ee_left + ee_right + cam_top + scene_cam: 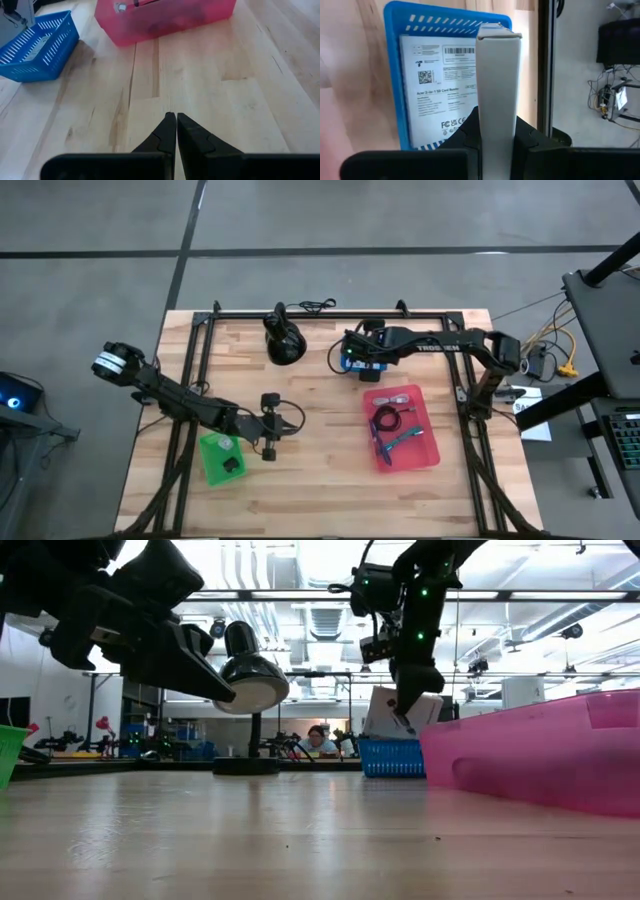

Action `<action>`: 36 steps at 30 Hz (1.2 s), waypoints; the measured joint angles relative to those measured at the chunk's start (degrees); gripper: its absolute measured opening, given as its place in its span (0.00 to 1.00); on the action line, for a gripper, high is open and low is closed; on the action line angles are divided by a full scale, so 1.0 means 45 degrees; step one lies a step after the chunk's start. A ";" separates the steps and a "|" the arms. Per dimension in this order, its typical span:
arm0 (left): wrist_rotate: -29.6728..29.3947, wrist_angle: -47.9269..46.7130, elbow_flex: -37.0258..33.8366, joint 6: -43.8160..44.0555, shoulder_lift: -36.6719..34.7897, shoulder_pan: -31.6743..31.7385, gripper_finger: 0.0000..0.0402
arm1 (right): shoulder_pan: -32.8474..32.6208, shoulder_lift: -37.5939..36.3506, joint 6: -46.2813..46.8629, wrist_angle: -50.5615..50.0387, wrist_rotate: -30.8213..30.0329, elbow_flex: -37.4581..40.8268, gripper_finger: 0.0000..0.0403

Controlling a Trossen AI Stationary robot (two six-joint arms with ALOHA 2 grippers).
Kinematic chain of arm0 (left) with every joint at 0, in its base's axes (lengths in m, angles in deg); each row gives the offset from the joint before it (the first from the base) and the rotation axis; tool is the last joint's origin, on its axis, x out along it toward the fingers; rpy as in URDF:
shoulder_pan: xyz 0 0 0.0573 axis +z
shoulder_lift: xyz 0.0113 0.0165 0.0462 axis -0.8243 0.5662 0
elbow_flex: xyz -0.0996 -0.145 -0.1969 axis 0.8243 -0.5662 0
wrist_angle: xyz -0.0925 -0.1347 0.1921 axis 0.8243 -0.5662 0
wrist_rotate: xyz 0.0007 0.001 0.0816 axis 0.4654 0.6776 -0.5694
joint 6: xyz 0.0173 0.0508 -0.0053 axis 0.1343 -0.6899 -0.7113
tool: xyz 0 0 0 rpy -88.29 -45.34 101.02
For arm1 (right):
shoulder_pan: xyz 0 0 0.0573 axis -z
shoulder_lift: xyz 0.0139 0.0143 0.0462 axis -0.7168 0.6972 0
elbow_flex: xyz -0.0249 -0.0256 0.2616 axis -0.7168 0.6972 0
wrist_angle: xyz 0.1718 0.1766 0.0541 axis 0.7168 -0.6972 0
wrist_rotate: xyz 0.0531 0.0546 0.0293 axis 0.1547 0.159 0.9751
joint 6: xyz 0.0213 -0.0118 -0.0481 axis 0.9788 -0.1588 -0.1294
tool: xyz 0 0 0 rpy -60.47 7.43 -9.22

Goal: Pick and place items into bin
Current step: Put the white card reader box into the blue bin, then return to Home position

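A slim white box [498, 85] stands upright, pinched edge-on between the fingers of the right gripper [498, 132], directly above the blue basket [395, 50]. In the low view the box [392, 710] hangs just over the basket's rim [390, 757]. A printed white card [440, 90] lies flat on the basket's floor below it. The pink bin [428, 442] sits near the basket, toward the table's front edge, with thin cables and slim tools [395, 425] inside. Well apart from the basket, across the wooden table [320, 490], the left gripper [176, 131] hovers over bare wood with its fingers pressed together, holding nothing, next to a green bin [212, 465].
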 joint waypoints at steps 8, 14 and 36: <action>0.0000 -0.0005 0.0000 0.0000 0.0000 0.0000 0.00 | 0.0166 0.0485 -0.0158 0.0017 -0.0032 0.0000 0.16; 0.0000 -0.0005 -0.0032 0.0005 0.0000 0.0000 0.00 | 0.0171 0.0559 -0.0209 0.0026 -0.0270 -0.0008 0.24; 0.0000 -0.0009 -0.0146 0.0018 0.0000 0.0000 0.00 | 0.0006 0.0525 -0.0102 -0.0576 -0.1042 -0.1218 0.36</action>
